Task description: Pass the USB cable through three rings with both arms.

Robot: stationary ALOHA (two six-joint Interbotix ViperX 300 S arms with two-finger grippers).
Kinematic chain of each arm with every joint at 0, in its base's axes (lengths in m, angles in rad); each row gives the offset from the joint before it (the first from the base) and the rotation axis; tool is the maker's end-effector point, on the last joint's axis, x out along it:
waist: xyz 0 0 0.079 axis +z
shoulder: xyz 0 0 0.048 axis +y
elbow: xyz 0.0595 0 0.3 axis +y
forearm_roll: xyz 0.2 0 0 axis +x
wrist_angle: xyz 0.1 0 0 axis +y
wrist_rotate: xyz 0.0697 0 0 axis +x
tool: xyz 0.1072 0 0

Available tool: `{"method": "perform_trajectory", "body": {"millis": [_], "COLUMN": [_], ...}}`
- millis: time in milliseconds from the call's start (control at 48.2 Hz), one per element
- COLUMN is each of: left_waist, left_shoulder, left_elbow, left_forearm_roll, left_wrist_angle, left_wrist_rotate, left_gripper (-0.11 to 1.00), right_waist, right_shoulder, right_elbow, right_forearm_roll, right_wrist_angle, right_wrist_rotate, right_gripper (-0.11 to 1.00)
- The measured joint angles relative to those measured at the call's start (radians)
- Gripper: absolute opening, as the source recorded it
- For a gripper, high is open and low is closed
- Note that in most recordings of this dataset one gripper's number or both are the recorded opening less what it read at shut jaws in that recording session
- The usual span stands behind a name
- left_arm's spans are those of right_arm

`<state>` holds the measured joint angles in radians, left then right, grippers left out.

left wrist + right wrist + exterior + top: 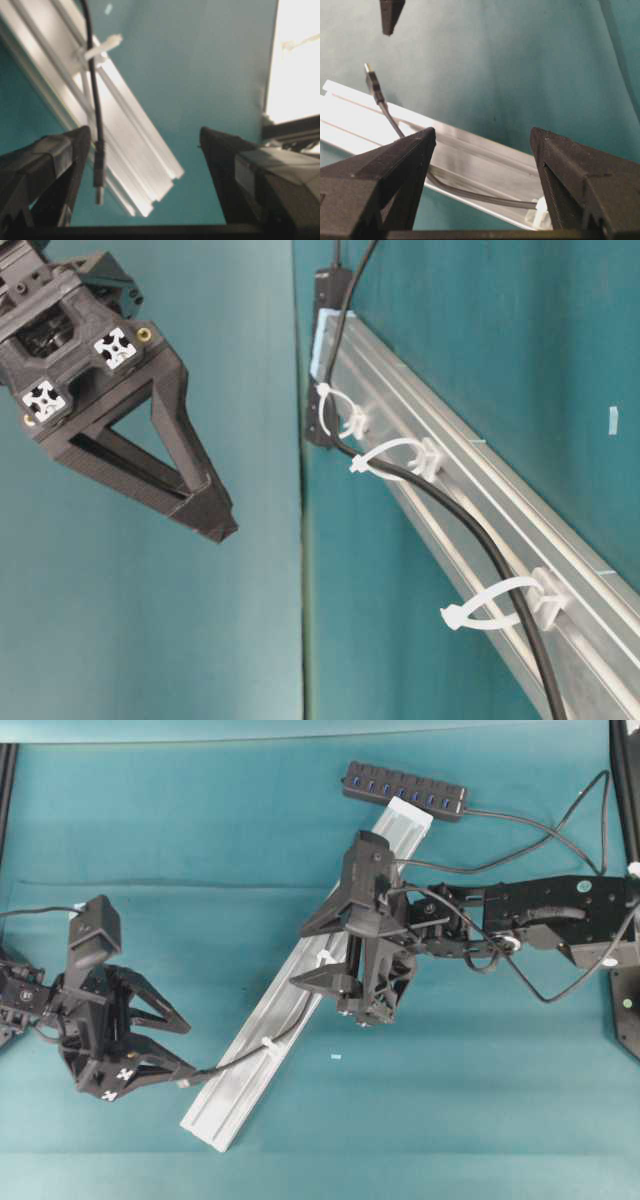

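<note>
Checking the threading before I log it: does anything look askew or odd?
Nothing damaged. The cable runs through all three rings. Its plug juts free past the rail, between the left gripper's open jaws, ungripped.

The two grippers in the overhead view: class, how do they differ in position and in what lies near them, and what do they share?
1. The left gripper sits off the lower end of the rail; the right gripper hangs over the rail's middle.
2. The USB cable has its plug beside the left gripper's fingertip; the right gripper has the cable running beneath it instead.

Shared: both are black, with pointed triangular fingers, and both stand open, holding nothing.
</note>
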<state>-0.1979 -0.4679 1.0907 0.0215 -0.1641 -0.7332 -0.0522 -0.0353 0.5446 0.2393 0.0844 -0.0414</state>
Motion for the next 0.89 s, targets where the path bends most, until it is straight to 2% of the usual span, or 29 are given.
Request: {"method": "perform_trajectory", "body": {"millis": [249,373,498,602,747,892], "left_waist": [0.009,0.041,0.083,0.146,0.224,0.253], "left_shoulder": [-0.083,-0.147,-0.224,-0.301,-0.402,-0.492], "left_elbow": [0.0,0.002,0.003,0.005,0.006,0.006], "left_forearm_roll": [0.0,0.0,0.0,0.0,0.0,0.0], "left_wrist_angle": [0.003,0.025,0.063,0.101,0.138,0.175], "left_wrist_rotate": [0.216,0.333,0.414,0.457,0.482,0.52], "left_gripper": [0.93,0.93,0.93,0.93,0.93,0.93], "right_waist": [0.005,0.005,0.008,0.014,0.029,0.052], "right_shoulder": [-0.058,-0.091,-0.13,-0.163,-0.215,-0.281], "right_elbow": [-0.002,-0.002,-0.002,0.0,0.026,0.081], "right_forearm_roll": [0.0,0.0,0.0,-0.002,0.0,0.0], "right_wrist_angle": [-0.002,-0.003,-0.003,-0.003,-0.012,-0.094], "right_wrist_rotate": [0.029,0.029,0.031,0.029,0.029,0.029], "right_gripper": [0.81,0.81,0.81,0.81,0.81,0.81]}}
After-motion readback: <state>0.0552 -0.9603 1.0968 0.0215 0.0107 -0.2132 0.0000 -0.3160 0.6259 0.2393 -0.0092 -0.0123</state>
